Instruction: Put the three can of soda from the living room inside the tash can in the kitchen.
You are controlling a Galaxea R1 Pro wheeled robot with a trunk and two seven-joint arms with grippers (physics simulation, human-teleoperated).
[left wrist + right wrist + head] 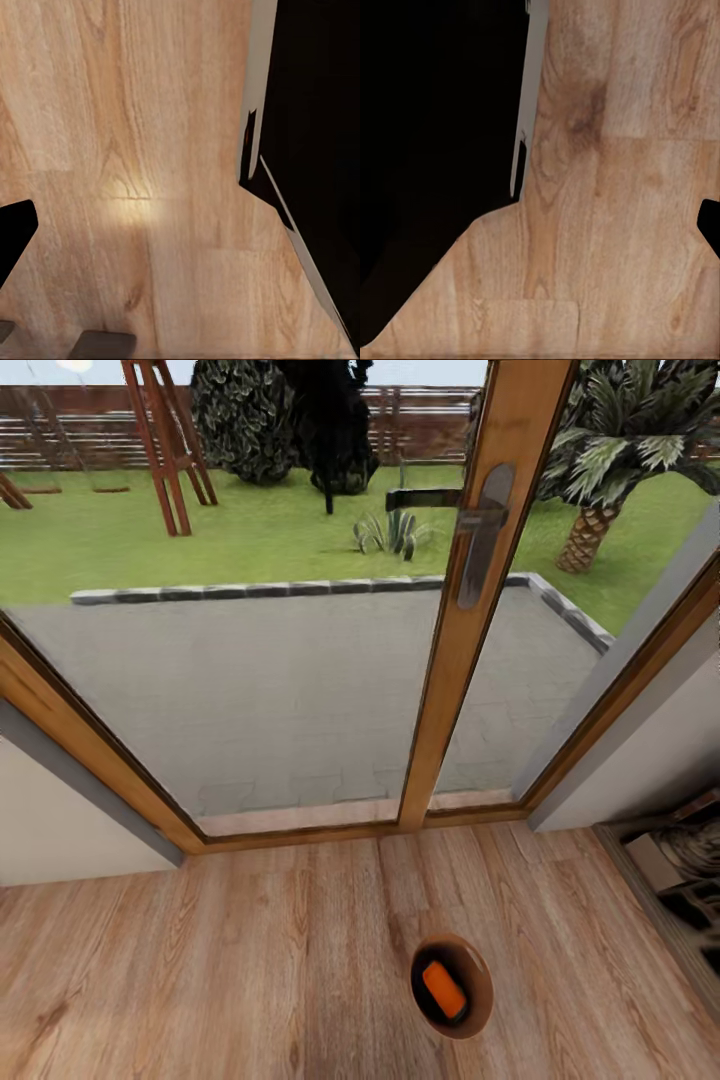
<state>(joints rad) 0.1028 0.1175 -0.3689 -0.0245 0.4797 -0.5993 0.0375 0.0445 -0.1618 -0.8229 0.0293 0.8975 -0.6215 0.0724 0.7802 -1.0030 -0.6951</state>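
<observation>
Light wood plank floor (230, 960) meets wood-framed glass doors (300, 660) overlooking a paved patio (280, 690) and lawn (250, 530).

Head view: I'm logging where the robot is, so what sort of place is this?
Probably an indoor room at a garden exit: a light wood plank floor, wood-framed glass doors onto a paved patio and lawn. A small round bin on the floor holds an orange can.

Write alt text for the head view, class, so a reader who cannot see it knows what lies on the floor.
A small round bin with a brown inside stands on the light wood plank floor, an orange soda can lying in it. Behind it, wood-framed glass doors with a metal handle look onto a paved patio and lawn.
</observation>
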